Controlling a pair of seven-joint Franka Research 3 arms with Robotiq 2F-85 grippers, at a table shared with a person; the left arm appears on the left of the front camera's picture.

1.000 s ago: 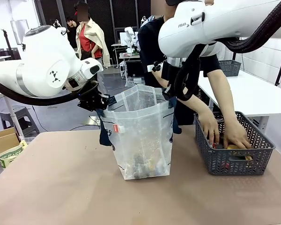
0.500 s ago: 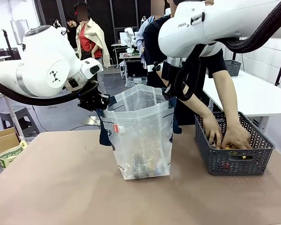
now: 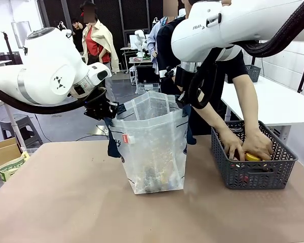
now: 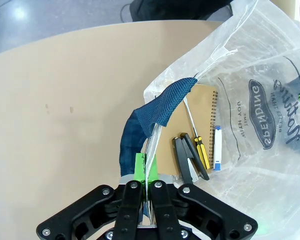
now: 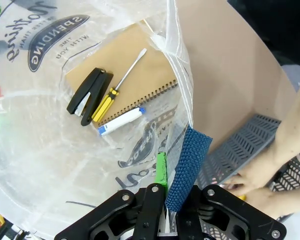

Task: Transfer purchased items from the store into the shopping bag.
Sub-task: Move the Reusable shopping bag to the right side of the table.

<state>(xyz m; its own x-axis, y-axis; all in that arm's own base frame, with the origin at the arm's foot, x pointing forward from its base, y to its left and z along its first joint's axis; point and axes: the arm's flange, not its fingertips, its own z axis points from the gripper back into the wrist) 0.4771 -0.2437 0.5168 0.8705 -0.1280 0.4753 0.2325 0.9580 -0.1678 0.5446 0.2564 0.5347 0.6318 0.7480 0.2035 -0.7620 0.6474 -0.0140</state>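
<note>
While the shopping bag (image 3: 152, 147) is standing upright near the middle of the brown table (image 3: 66, 202), the two arms are holding its mouth open from both sides. The left gripper (image 4: 148, 186) is pinching the plastic rim of the bag, its jaws closed tight on it just beside a navy strap handle (image 4: 157, 105). The right gripper (image 5: 166, 192) is clamping the opposite rim together with the other navy strap (image 5: 188, 162).

On the bottom of the bag a brown spiral notebook (image 4: 202, 110) is lying flat. On it a black stapler (image 4: 187, 161) and a screwdriver with a yellow and black handle (image 4: 199, 142) are lying side by side, and a white and blue marker (image 4: 217, 149) is lying just off its spiral edge.

To the right of the bag, apart from it, the person is reaching with one hand (image 3: 232, 146) and the other hand (image 3: 259, 144) into the dark grey mesh basket (image 3: 253, 174). A yellow item (image 3: 252, 157) is showing under the fingers.
</note>
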